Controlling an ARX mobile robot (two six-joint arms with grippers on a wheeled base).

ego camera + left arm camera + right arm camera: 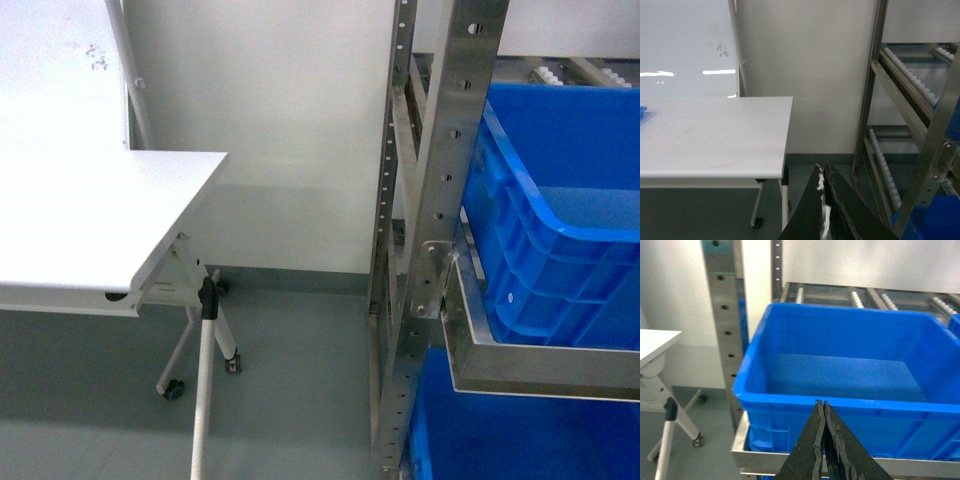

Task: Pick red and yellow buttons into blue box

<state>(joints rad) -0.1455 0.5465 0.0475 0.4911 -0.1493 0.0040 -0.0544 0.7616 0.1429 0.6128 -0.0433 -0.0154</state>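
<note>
At 12 o'clock of our right gripper (823,407) sits the blue box (840,370); both claws, left gripper (824,172) included, pinched closed, empty; no buttons visible, so next we search.

The head camera looks forward and down at the worktop (90,210) corner and metal rack (440,200). The left wrist camera faces the same worktop corner and rack from farther back. The right wrist camera sits close before the blue box (850,390), which the head view shares.
</note>
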